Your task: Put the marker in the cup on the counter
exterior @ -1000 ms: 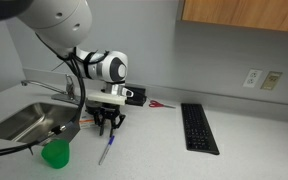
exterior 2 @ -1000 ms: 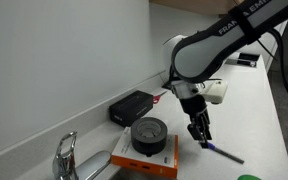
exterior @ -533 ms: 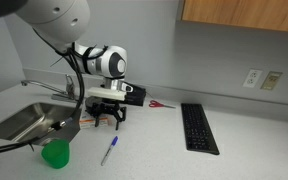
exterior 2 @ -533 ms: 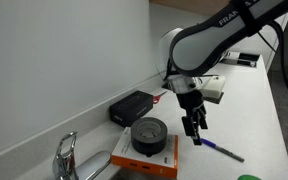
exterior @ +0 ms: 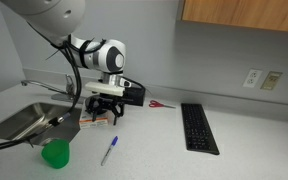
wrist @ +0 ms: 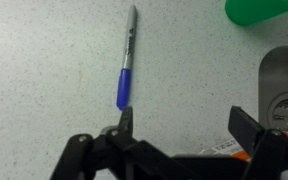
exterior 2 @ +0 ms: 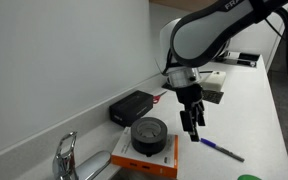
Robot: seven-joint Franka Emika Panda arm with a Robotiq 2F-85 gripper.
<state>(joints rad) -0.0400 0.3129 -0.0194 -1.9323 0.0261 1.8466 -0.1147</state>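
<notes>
The marker [wrist: 126,68], blue with a paler grey end, lies flat on the speckled counter [wrist: 54,80], and shows in both exterior views [exterior: 108,151] [exterior 2: 222,150]. My gripper [wrist: 187,122] hangs open above it, with nothing between its fingers [wrist: 127,120]; in both exterior views [exterior: 106,112] [exterior 2: 193,126] it is clear of the marker. The green cup [exterior: 55,153] stands upright on the counter, apart from the marker. In the wrist view only part of the cup [wrist: 264,10] shows, at the top right corner.
A steel sink [exterior: 19,120] with a faucet [exterior 2: 66,158] is inset beside the cup. A dark tape roll [exterior 2: 149,135] sits on a box near the gripper. A black box [exterior: 134,93], red-handled scissors [exterior: 160,104] and a black keyboard [exterior: 198,127] lie further along.
The gripper has opened and let go of the marker, then risen away from the counter. The marker now lies flat on the counter.
</notes>
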